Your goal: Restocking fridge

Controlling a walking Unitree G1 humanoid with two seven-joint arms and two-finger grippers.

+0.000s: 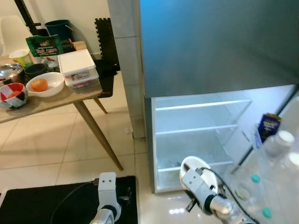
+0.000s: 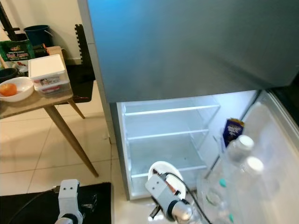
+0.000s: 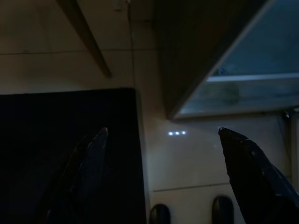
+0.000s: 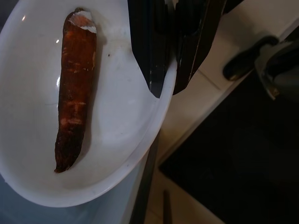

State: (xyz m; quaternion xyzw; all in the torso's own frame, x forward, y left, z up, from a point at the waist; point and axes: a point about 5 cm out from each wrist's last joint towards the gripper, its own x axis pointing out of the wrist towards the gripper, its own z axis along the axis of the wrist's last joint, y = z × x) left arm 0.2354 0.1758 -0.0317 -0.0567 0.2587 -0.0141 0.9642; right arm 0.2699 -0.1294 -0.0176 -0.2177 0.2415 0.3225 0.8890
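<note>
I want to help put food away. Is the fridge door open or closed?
Open. The fridge door is swung wide, showing its lit shelves, with bottles in the door rack.

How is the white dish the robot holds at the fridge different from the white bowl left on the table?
The plate is pinched at its rim by the right pincer in front of the open fridge; the bowl rests on the table. The plate carries one long reddish-brown root; the bowl holds something round and orange. The plate looks shallow, the bowl deeper. Both are white.
</note>
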